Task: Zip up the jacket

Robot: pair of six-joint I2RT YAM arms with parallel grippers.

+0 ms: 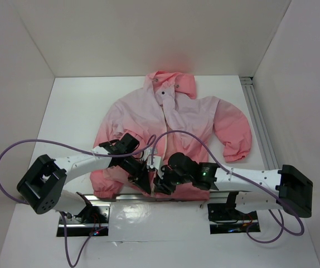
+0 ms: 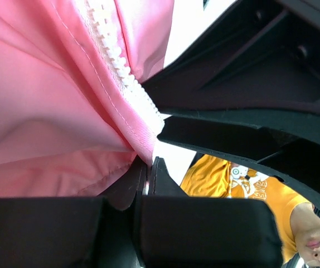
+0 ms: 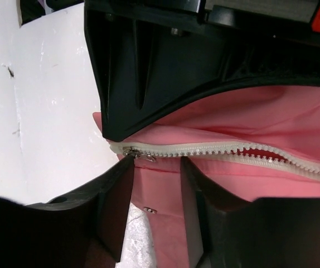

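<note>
Jacket (image 1: pixel 171 117) flat on table (image 1: pixel 71 111), centre of top view, hem nearest arms, hood far. Left gripper (image 2: pixel 146 167) clamped on hem fabric beside zipper (image 2: pixel 115 56) end. Right gripper (image 3: pixel 157 167) jaws partly apart, nothing held; slider (image 3: pixel 135 152) just beside one fingertip.

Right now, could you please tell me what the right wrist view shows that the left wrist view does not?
Only the right wrist view shows the slider at the end of the zipper, which parts beyond it, and the right gripper open beside it. Only the left wrist view shows the left gripper shut on the jacket edge, plus a person in orange. Both show pink fabric and the white zipper.
</note>
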